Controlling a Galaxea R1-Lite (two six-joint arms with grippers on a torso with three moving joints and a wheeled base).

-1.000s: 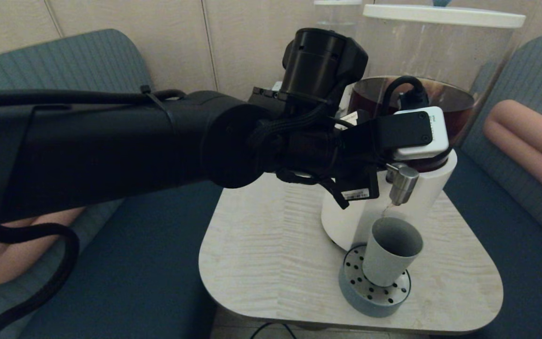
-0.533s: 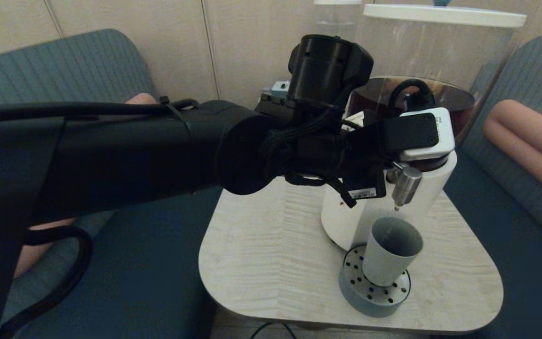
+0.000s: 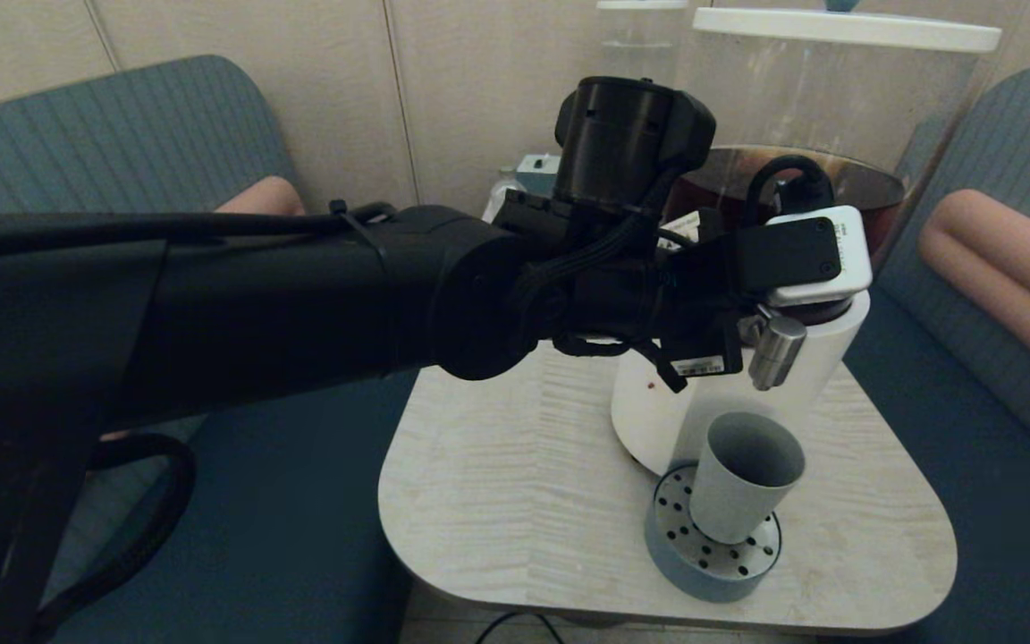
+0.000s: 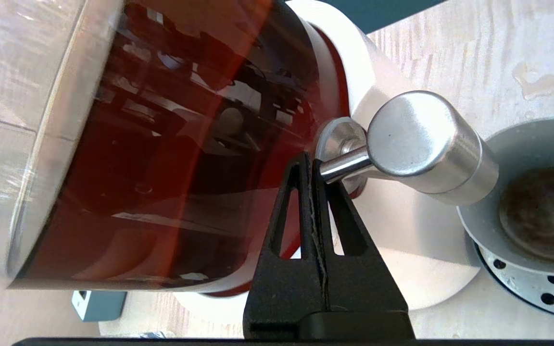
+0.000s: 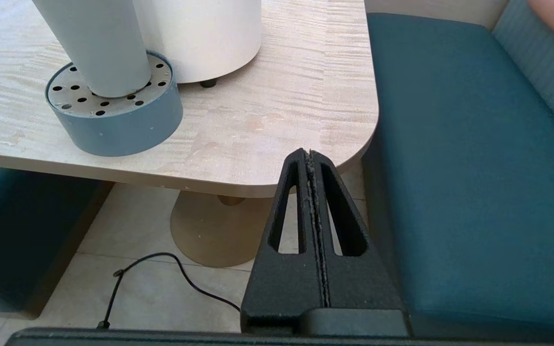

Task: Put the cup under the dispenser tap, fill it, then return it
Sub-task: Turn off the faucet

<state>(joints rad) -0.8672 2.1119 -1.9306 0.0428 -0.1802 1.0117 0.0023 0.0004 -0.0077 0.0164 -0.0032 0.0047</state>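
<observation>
The grey-green cup [image 3: 745, 487] stands upright on a round perforated drip tray [image 3: 712, 559], directly below the dispenser tap [image 3: 776, 353]. In the left wrist view the cup [image 4: 512, 149] holds dark liquid, and no stream runs from the tap [image 4: 426, 144]. My left gripper [image 4: 308, 161] is shut and empty, its tips up against the thin stem behind the tap, beside the brown tank. In the head view its fingers are hidden behind the wrist. My right gripper [image 5: 309, 153] is shut and parked low off the table's front right corner.
The dispenser's white base [image 3: 823, 358] stands at the back right of the small wooden table [image 3: 524, 501]. A smaller clear dispenser [image 3: 640, 36] stands behind it. Blue benches flank the table, with a pink cushion [image 3: 1007, 268] at right. A cable [image 5: 161, 274] lies on the floor.
A thin stream was running from the tap into the cup; it thinned to a drip and has stopped. My left arm has shifted slightly to the right.
</observation>
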